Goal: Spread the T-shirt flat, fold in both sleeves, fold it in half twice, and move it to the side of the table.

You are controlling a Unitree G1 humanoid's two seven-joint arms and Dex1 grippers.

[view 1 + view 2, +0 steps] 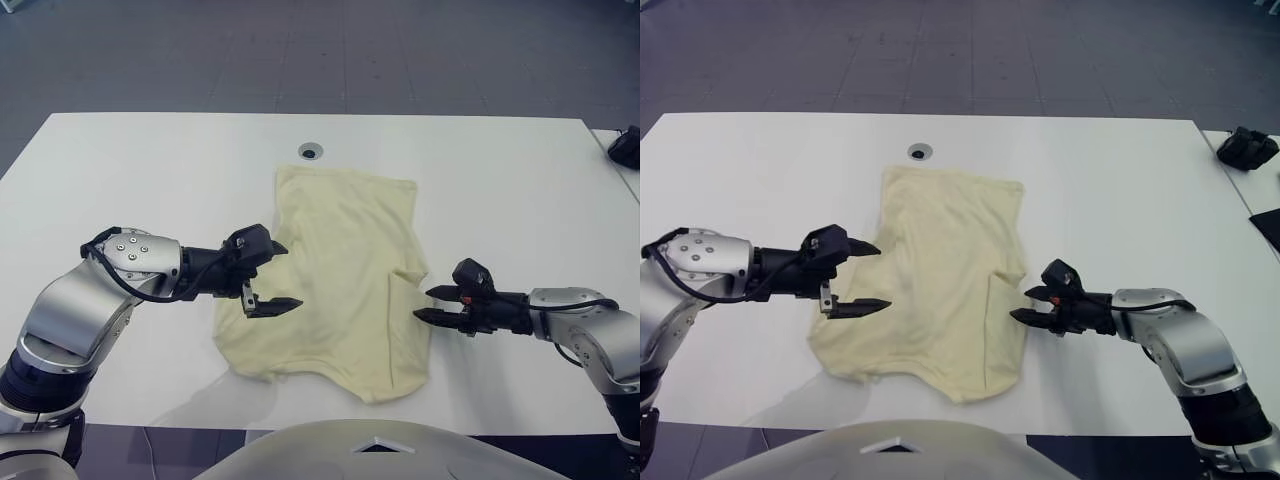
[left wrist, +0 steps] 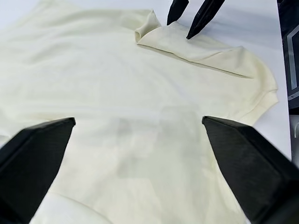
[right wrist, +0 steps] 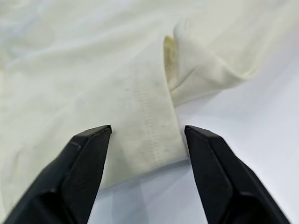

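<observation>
Table (image 1: 120,160) is carrying the pale T-shirt (image 1: 340,250) mid-surface, its right sleeve (image 1: 408,272) lying tucked inward. I am hovering the left gripper (image 1: 292,275) wide open over the shirt's left side, probably to fold that side. I am keeping the right gripper (image 1: 422,303) parted and empty beside the tucked sleeve.

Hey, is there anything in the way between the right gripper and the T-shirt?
Nothing visible stands between them. The right gripper is open and sits right at the folded sleeve edge of the T-shirt, low over the table.
</observation>
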